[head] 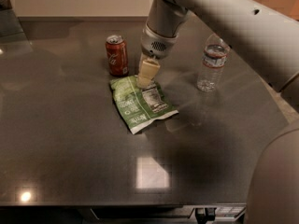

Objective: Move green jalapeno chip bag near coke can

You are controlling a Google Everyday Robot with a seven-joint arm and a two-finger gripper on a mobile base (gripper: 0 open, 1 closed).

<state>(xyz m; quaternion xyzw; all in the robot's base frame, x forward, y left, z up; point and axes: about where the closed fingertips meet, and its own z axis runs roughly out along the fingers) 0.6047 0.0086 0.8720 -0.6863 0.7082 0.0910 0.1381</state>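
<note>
The green jalapeno chip bag (140, 102) lies flat on the dark tabletop, white label panel up, its top edge just right of and in front of the coke can (117, 55). The red can stands upright, a small gap from the bag. My gripper (145, 76) comes down from the arm at the upper right. Its beige fingers are spread open at the bag's upper edge, close to the can's right side.
A clear plastic water bottle (212, 62) stands upright to the right of the bag. The dark table (70, 139) stretches wide to the left and front, with its front edge near the bottom. My arm spans the upper right.
</note>
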